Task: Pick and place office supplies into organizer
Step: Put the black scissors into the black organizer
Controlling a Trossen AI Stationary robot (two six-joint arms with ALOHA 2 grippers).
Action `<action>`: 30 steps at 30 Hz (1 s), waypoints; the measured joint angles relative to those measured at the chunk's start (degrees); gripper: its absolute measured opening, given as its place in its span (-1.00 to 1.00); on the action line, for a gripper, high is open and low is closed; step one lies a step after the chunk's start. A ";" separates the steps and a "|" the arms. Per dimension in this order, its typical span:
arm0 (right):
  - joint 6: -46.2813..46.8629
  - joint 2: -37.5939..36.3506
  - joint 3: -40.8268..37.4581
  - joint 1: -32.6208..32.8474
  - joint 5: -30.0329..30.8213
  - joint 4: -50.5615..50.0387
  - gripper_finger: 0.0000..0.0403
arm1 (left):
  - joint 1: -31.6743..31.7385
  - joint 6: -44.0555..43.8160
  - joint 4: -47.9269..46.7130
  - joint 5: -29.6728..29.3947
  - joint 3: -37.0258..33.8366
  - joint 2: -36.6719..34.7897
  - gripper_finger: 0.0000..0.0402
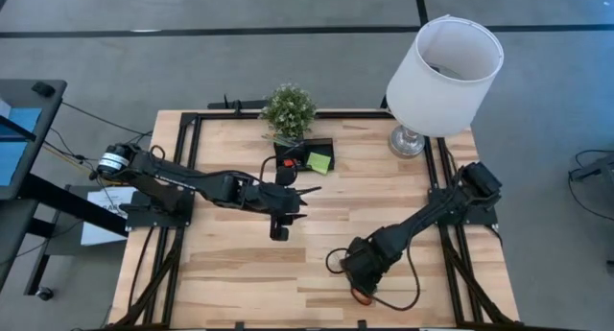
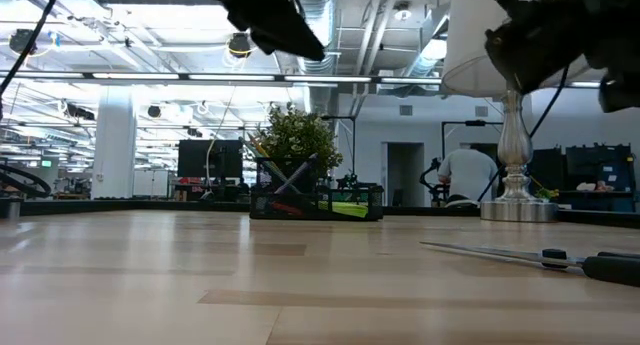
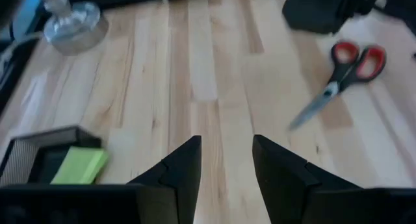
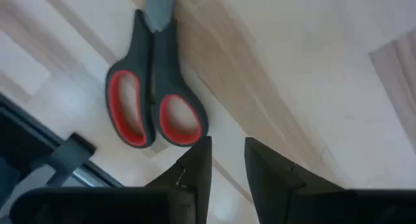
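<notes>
Scissors [image 4: 155, 94] beside right tool [image 4: 226, 160]; no readable writing.

Red-and-black scissors [image 4: 153, 94], lime-green sticky notes [image 3: 79, 165], black organizer [image 1: 305, 159].

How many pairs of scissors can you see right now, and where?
1. The red-handled scissors lie flat on the table, just ahead of the right end effector near the front edge. Others may be hidden inside the organizer or under the arms.
</notes>
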 joint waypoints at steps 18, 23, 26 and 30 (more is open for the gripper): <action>9.88 1.72 -0.19 5.19 5.01 3.73 -0.60 | -0.02 -2.96 -0.59 -0.20 -0.42 0.04 -0.34; 8.67 5.05 -0.26 5.11 4.77 4.96 -0.60 | -0.02 -3.06 -0.47 -0.87 -0.42 0.04 -0.34; 7.37 6.74 -0.04 5.14 3.60 7.43 -0.60 | -0.01 -3.04 -0.42 -0.87 -0.44 0.04 -0.34; 6.43 8.16 0.09 5.14 2.09 8.27 -0.60 | -0.02 -3.06 -0.40 -0.88 -0.44 0.07 -0.34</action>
